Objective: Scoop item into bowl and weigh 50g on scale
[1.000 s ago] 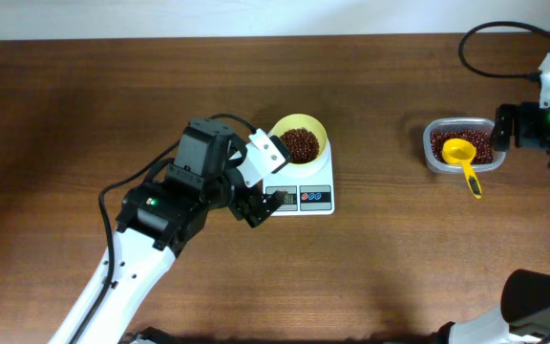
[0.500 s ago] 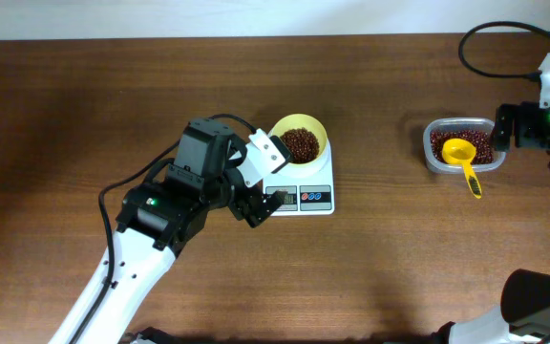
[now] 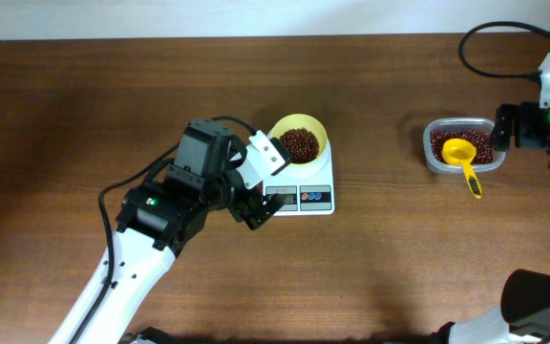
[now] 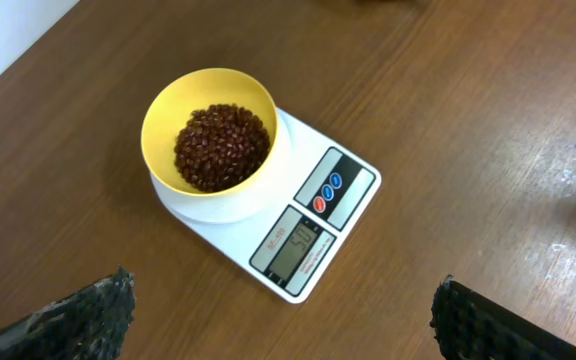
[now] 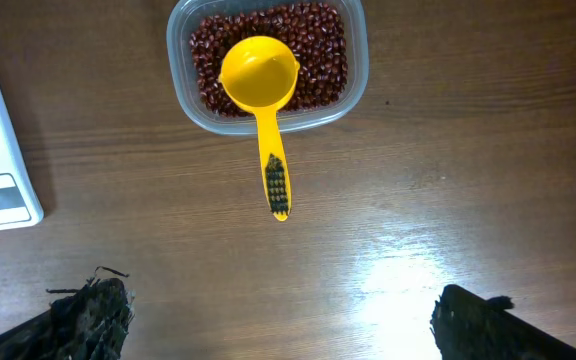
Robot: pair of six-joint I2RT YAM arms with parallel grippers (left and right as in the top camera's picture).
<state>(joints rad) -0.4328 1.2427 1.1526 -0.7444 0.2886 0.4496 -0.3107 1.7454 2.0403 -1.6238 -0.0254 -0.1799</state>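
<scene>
Left wrist view: bowl [image 4: 164,108] of beans [image 4: 222,147] on the scale [image 4: 308,142]; left gripper's fingers spread apart, empty.

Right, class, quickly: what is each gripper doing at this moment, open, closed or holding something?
Left gripper: open, holding nothing.
Right gripper: open, holding nothing; the scoop rests in the tub.

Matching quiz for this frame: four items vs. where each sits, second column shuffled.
1. pale yellow plastic bowl
2. white rectangular digital scale
3. bright yellow plastic scoop
4. clear rectangular plastic tub

A. cup in tub, handle over rim
B. on the brown wooden table, under the bowl
C. on the scale, holding small dark red-brown beans
D. on the table, apart from the scale

Pairs: 1-C, 2-B, 3-A, 4-D
</scene>
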